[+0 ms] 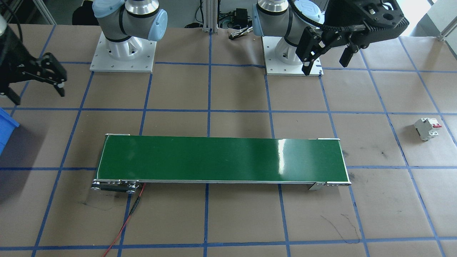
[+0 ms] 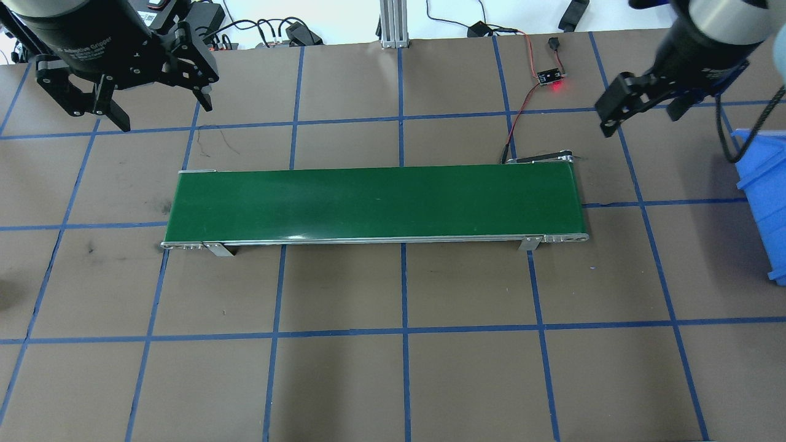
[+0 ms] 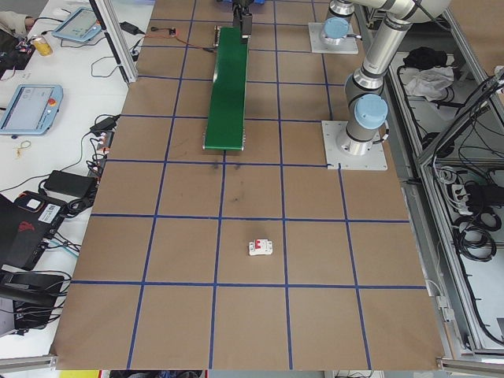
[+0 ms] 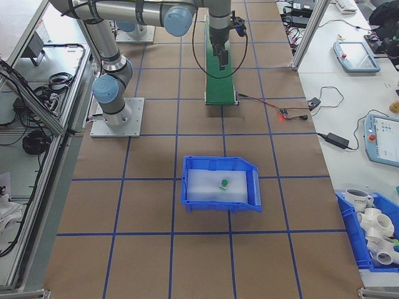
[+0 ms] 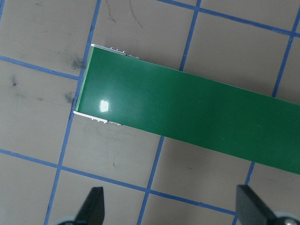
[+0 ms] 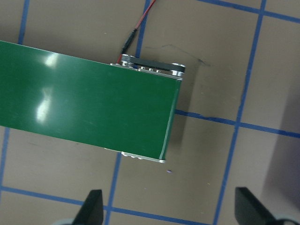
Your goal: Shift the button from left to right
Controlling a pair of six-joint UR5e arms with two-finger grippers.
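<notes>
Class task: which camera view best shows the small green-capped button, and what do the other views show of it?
The exterior right view: only there the small green-capped button appears, lying inside the blue plastic bin. The front-facing and overhead views catch only that bin's edge; the left and wrist views show neither.

A brown table (image 2: 393, 380) gridded with blue tape lines (image 2: 402, 331) fills the scene, with a green conveyor belt (image 2: 374, 202) lying across its middle. Beyond the conveyor's far side stands an aluminium post (image 2: 393, 24) among black cables. Along one long side of the conveyor, a white bench carries teach pendants (image 4: 352, 56) and power bricks (image 3: 67, 185). Glare from overhead light shines on the belt.
</notes>
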